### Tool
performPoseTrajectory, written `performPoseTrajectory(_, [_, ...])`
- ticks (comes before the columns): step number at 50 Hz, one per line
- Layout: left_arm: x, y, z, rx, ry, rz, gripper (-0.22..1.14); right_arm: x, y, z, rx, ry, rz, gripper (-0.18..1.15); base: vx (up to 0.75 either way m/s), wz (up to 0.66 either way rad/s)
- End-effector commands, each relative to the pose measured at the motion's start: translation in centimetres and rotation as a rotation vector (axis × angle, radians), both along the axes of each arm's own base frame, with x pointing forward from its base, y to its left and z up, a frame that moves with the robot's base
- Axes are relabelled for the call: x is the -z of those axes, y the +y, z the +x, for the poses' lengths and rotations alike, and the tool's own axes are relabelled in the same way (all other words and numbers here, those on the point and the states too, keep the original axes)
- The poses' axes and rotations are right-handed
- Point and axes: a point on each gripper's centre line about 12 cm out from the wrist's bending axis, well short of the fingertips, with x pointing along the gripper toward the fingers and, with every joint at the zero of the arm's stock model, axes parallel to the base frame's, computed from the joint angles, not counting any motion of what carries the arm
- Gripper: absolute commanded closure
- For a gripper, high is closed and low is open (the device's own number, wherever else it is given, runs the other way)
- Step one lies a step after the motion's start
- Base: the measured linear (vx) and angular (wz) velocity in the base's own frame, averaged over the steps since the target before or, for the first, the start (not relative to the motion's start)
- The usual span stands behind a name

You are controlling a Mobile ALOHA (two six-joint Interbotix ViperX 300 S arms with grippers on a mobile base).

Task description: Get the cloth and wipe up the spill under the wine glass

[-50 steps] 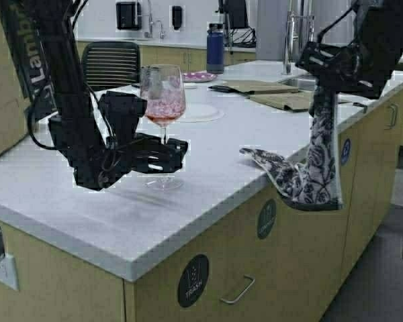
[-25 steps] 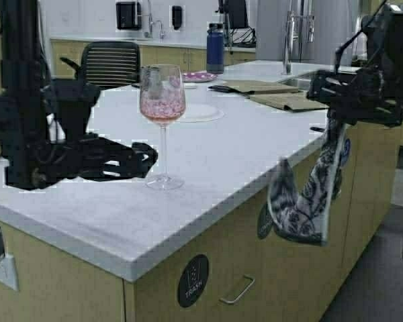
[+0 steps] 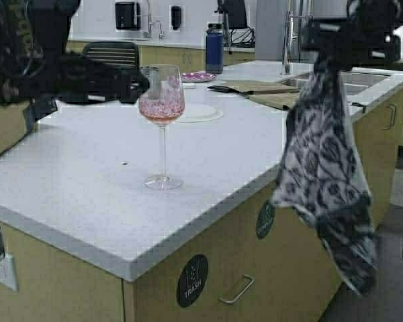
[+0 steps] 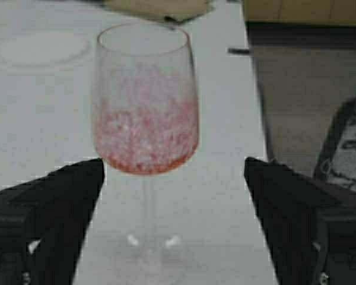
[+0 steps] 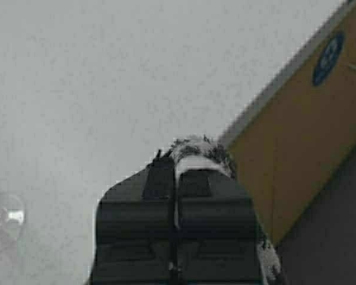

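L claw (image 3: 138,84) hangs raised at bowl height just left of the wine glass (image 3: 162,124), fingers spread wide, gripping nothing. Glass stands upright, stem vertical, mid-table (image 3: 87,201), back from front edge. R claw (image 3: 322,60) is clamped on the cloth's (image 3: 326,168) top; cloth hangs long-axis straight down, off the table's right edge.
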Motion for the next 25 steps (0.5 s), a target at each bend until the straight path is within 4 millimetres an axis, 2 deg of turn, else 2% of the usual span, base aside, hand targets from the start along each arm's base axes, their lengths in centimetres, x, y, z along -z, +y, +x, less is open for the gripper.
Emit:
performPoseTrajectory(1, [-5.7, -0.3, 1.0, -0.018, -0.053, -0.008, -0.1, -5.3, 0.2, 0.9, -0.006, -0.106, -0.001, 0.9, 0.0, 0.0])
performPoseTrajectory(11, [-12.0, -0.3, 2.1, -0.055, -0.022, 0.002, -0.1, -10.0, 1.3, 0.4, -0.036, -0.186, 0.007, 0.9, 0.0, 0.0])
performPoseTrajectory(19, [-17.3, 0.4, 1.3, -0.075, -0.079, -0.085, -0.1, -13.7, 1.9, -0.7, -0.057, -0.269, 0.019, 0.9, 0.0, 0.0])
performPoseTrajectory(25, [-19.7, 0.8, 0.6, -0.09, -0.063, -0.133, -0.1, -15.9, 1.6, -1.5, -0.054, -0.313, 0.026, 0.9, 0.0, 0.0])
